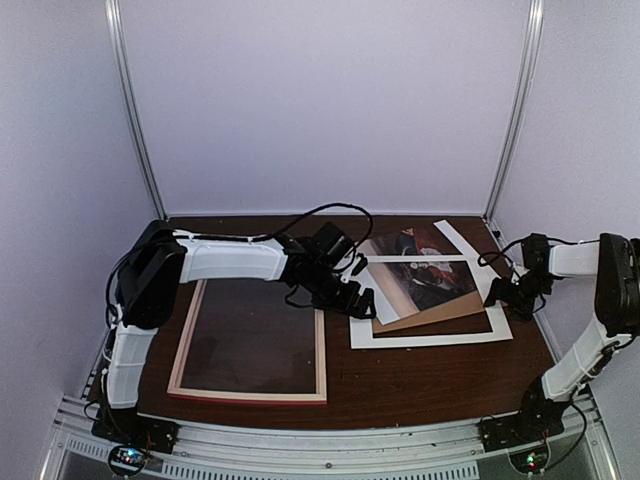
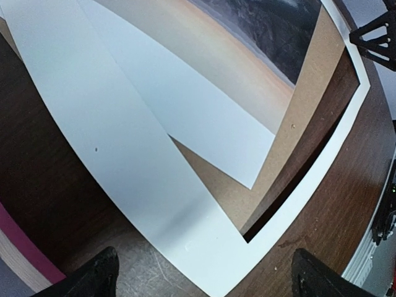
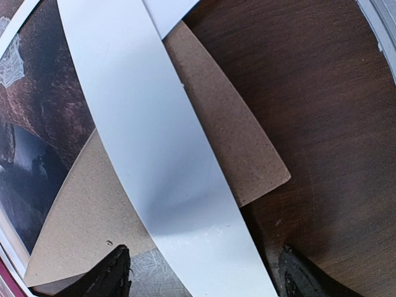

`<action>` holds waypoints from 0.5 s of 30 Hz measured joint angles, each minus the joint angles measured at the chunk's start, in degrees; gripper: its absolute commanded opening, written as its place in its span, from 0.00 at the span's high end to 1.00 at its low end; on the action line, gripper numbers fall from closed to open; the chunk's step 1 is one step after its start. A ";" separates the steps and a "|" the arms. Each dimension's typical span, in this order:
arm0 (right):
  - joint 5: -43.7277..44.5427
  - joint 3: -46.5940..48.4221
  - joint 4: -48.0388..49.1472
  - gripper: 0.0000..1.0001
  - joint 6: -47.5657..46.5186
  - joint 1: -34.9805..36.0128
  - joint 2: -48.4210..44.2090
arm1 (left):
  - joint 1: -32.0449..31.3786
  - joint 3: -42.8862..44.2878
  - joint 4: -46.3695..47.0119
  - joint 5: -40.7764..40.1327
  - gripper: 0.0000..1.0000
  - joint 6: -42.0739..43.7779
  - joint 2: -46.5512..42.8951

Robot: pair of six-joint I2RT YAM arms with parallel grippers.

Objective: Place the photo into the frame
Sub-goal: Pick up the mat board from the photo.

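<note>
1. The frame (image 1: 321,355) lies flat on the left part of the worktop (image 1: 420,380). Its pale wooden back is upward and a pink edge shows at the near side, I think so that things can be laid in from behind. Whether a clear sheet already lies in its opening I cannot tell.
2. The photo (image 1: 432,283) is not in the frame. It lies picture side up to the right of the frame, on a brown backing board (image 1: 440,312) which lies under a white mat (image 1: 430,340) at a slant.
3. The left tool (image 1: 358,300) hangs over the left side of this pile, between frame and photo. Its fingers stand fully apart and grasp nothing. In the wrist view the corner of the mat lies below the gap.
4. The right tool (image 1: 508,297) is at the right side of the pile. Its fingers are also wide apart, with the white strip of the mat running under the gap, and they do not seem to pinch it.
5. My judgement is that the arms stand at opposite sides so that they can free the thin photo from the board. Raising one edge will be the delicate part.
</note>
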 measured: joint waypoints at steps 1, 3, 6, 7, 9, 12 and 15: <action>-0.22 0.00 0.20 0.19 0.02 -0.02 0.02 | 0.00 0.48 0.00 -0.04 0.03 -0.46 0.66; -0.74 -0.02 0.72 0.19 0.02 -0.04 0.07 | 0.00 1.99 -0.33 -0.31 0.03 -1.27 2.14; -1.31 -0.04 1.01 0.20 0.00 -0.04 0.11 | 0.00 3.82 -0.48 -1.27 0.03 -2.29 3.80; -1.49 -0.04 1.05 0.20 0.00 -0.04 0.11 | 0.00 4.33 -0.55 -1.55 0.04 -2.67 4.17; -2.03 -0.07 1.09 0.20 0.00 -0.04 0.13 | 0.00 4.98 -0.55 -1.90 0.04 -3.58 4.90; -2.43 -0.07 1.09 0.21 0.02 -0.04 0.11 | 0.00 5.35 -0.55 -2.40 0.04 -4.57 5.77; -3.10 -0.07 1.09 0.22 0.02 -0.04 0.13 | 0.00 5.55 -0.50 -2.71 0.04 -5.27 6.23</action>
